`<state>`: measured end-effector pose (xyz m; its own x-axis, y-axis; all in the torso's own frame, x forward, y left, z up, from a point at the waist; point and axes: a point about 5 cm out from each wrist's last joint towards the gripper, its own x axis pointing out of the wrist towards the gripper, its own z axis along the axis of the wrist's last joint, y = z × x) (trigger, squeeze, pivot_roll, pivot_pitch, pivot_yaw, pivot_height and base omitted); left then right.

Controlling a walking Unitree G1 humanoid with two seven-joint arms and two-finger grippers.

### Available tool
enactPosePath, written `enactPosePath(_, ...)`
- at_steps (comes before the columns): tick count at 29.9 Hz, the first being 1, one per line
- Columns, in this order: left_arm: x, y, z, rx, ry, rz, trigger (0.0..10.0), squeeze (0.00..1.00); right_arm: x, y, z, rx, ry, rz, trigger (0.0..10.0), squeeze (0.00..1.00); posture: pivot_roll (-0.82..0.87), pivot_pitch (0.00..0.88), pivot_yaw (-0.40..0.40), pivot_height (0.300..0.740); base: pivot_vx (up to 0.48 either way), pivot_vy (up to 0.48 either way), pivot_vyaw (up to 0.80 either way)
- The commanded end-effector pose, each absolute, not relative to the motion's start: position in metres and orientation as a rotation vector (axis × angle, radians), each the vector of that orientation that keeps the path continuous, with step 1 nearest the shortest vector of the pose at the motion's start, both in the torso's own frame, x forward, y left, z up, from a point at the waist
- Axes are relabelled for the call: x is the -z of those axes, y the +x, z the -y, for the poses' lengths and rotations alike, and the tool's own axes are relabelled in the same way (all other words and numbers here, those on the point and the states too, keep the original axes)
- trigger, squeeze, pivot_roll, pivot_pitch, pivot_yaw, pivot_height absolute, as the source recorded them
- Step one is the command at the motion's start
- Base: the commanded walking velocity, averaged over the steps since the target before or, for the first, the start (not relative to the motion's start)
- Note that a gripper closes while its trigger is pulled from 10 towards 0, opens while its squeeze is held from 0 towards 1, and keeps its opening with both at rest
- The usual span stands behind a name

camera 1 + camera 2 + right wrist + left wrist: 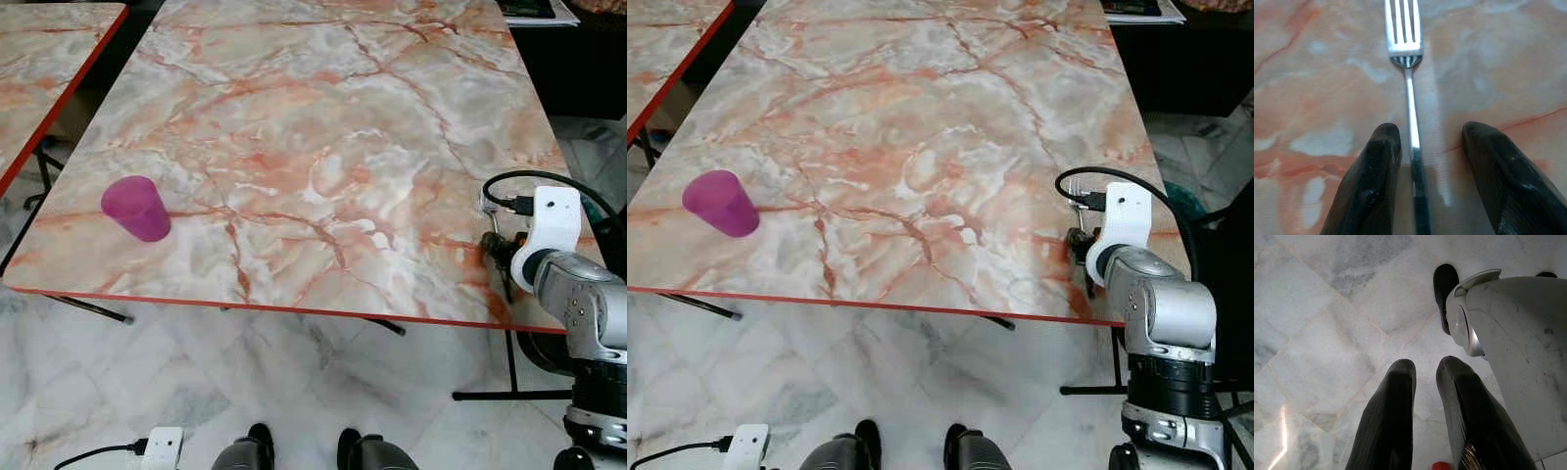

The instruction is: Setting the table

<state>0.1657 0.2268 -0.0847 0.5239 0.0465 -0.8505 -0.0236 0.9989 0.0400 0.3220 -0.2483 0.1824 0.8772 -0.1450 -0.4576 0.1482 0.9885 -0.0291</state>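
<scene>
Resting on the marble table [323, 117], right gripper [1432, 147] spreading its fingers either side of a fork [1406, 44], purple cup [137, 208] sitting well apart, left gripper [1425, 382] hanging slightly parted over the floor.

Marble-patterned bench [323, 147], red-edged, on dark metal legs. Second matching bench [39, 69] just to the left. Pale grey marble-tile floor [196, 392]. Even daylight.

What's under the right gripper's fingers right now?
A silver fork lies flat on the marble table, its handle running between the open right gripper's fingers. The handle's end is out of frame, so its tip is unseen.
</scene>
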Motion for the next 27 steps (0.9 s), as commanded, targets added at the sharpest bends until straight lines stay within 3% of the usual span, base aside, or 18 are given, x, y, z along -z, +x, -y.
enactPosePath(1, 0.093, 0.149, -0.221, -0.029, -0.004, -1.087, 10.0, 0.00, -0.181, 0.323, 0.250, 0.154, -0.007, -0.478, 10.0, 0.00, -0.08, 0.280, -0.011, 0.736, 0.000, 0.000, 0.00)
enactPosePath(19, 0.093, 0.149, -0.222, -0.031, -0.001, -1.086, 10.0, 0.00, -0.182, 0.333, 0.240, 0.094, 0.025, -0.413, 10.0, 0.00, -0.07, 0.279, -0.009, 0.736, 0.000, 0.000, 0.00)
enactPosePath(20, 0.093, 0.149, -0.221, -0.031, -0.001, -1.087, 10.0, 0.00, -0.181, 0.333, 0.240, 0.094, 0.020, -0.415, 4.4, 0.00, -0.08, 0.281, -0.009, 0.736, 0.000, 0.000, 0.00)
enactPosePath(21, 0.093, 0.149, -0.221, -0.031, -0.001, -1.087, 10.0, 0.00, -0.181, 0.333, 0.240, 0.094, 0.020, -0.415, 4.4, 0.00, -0.08, 0.281, -0.009, 0.736, 0.000, 0.000, 0.00)
enactPosePath(22, 0.093, 0.149, -0.221, -0.029, -0.003, -1.089, 10.0, 0.00, -0.179, 0.333, 0.241, 0.096, 0.011, -0.421, 1.6, 0.00, -0.08, 0.282, -0.008, 0.736, 0.000, 0.000, 0.00)
enactPosePath(24, 0.093, 0.149, -0.221, -0.027, -0.003, -1.090, 10.0, 0.00, -0.178, 0.332, 0.241, 0.097, 0.006, -0.425, 2.4, 0.00, -0.08, 0.283, -0.008, 0.736, 0.000, 0.000, 0.00)
enactPosePath(27, 0.093, 0.149, -0.221, -0.026, -0.004, -1.091, 10.0, 0.00, -0.177, 0.332, 0.242, 0.095, -0.004, -0.431, 1.9, 0.00, -0.08, 0.285, -0.008, 0.736, 0.000, 0.000, 0.00)
